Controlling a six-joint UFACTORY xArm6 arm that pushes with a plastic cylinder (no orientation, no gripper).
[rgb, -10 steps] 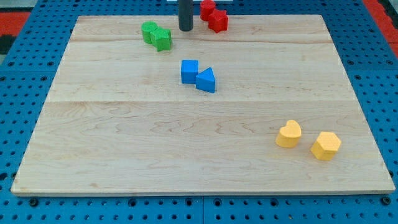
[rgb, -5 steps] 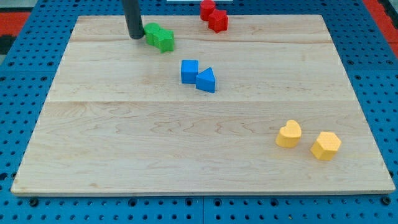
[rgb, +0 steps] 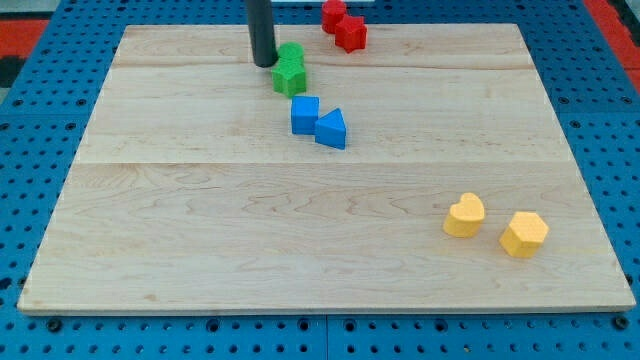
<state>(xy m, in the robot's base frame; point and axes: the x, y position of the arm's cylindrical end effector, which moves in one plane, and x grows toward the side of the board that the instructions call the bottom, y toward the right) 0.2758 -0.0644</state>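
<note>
Green blocks (rgb: 289, 69), a small hard-looking pair likely to slide lightly on the pale wooden board (rgb: 200, 230), sit just above the blue cube (rgb: 305, 114), my tip (rgb: 264, 63) touching their left side, gripping nothing

Rod (rgb: 261, 25) cut off by the view's top; green blocks' (rgb: 289, 69) shapes unclear.

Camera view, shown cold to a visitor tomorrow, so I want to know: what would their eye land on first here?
Probably the dark rod near the view's top, my tip set against the left side of the two green blocks, which sit just above the blue cube and blue triangular block. Next come the two red blocks at the wooden board's top edge and the yellow heart with the yellow hexagonal block at lower right.
</note>
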